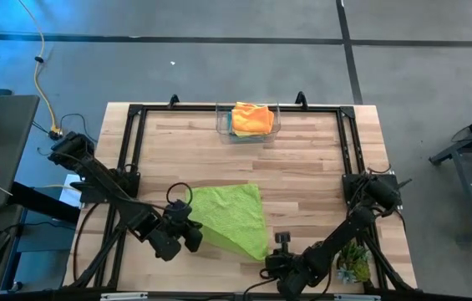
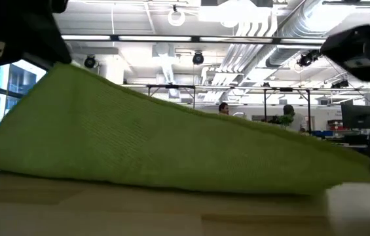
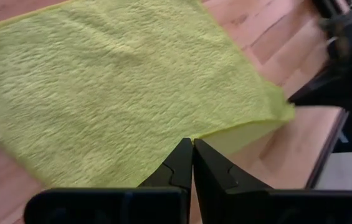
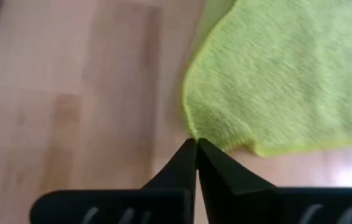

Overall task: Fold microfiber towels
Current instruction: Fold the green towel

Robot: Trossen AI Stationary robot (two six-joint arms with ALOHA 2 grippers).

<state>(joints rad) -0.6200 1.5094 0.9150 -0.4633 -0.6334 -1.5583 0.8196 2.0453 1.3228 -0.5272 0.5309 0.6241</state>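
- The right gripper sat at the near edge of the table, its fingers clamped together on the near corner of the lime green towel; the right wrist view showed the tips meeting right on the cloth's hem.
- The left gripper was just beside the towel's left edge, a little farther in, and it too was pinched tight on the cloth; in the left wrist view its fingers closed on the hem where the edge lifted off the wood.
- The lime green towel lay spread on the near middle of the table between the two grippers, broad at the far side and narrowing to the corner held by the right gripper.
- From the low view the towel rose on one side, held up off the table, and sloped down to the wood on the other.
- A small green spiky plant stood near the table's near right corner, next to the right arm.
- At the far edge of the table, well apart from the grippers, a clear plastic bin held the other towels: an orange towel on top, with yellow and a teal edge showing below it.
- Beyond the table, in the room behind, two people showed small and far off.
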